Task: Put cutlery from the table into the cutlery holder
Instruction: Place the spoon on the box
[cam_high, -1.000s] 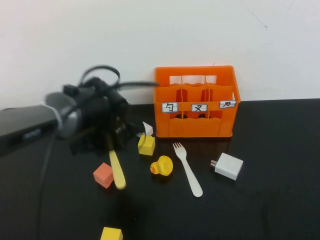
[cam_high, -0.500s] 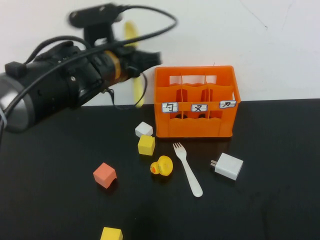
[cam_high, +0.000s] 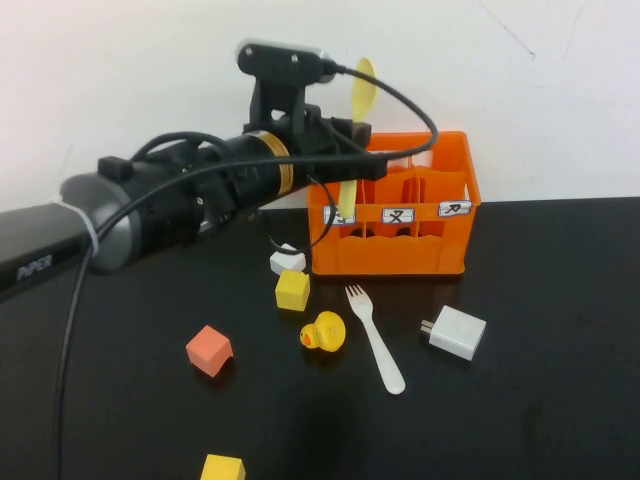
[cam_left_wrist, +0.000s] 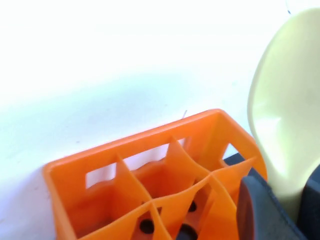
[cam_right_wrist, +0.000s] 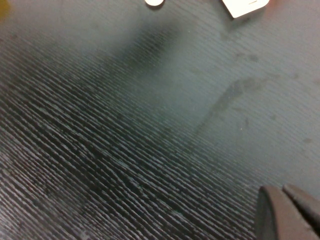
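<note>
Moved over orange crate (cam_high: 400, 215), left gripper (cam_high: 350, 160) clamping upright spoon (cam_high: 360, 95), bowl up, right gripper (cam_right_wrist: 287, 212) closed.

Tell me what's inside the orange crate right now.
Cutlery holder: its visible compartments look empty, their floors partly hidden. Left gripper holds the spoon upright over its left end. Right gripper is parked above the table.

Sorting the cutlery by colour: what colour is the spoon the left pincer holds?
Pale yellow spoon, clearest in the high view, held by the left pincer.

Black table (cam_high: 560, 420) with fork (cam_high: 375, 338), crate (cam_high: 400, 215)
</note>
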